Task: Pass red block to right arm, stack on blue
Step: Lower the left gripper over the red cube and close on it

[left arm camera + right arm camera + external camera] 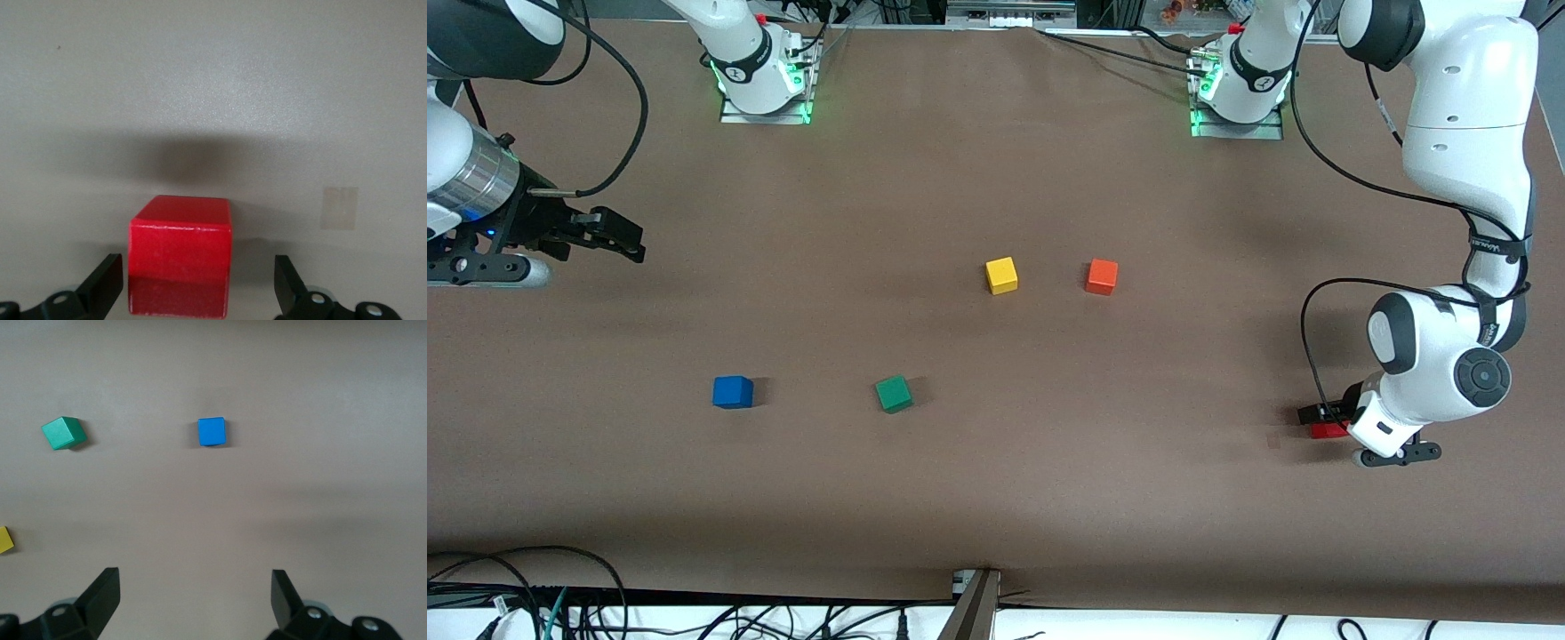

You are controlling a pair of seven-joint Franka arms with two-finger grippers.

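Your left gripper is low at the left arm's end of the table, and its two black fingers are spread wide. The red block stands between them, but there is a clear gap on each side, so nothing touches it. In the front view you see only a small piece of this red block beside the white wrist, resting on the table.

Your right gripper waits in the air over the right arm's end of the table, with its fingers also wide apart and holding nothing.

The blue cube lies on the table toward the right arm's end, with the green cube beside it and slightly turned. The yellow cube and the orange cube lie farther from the front camera, near each other.

All cubes have sharp edges and smooth, plain faces; the red one looks a little glossy. The table cover is matte brown and even.
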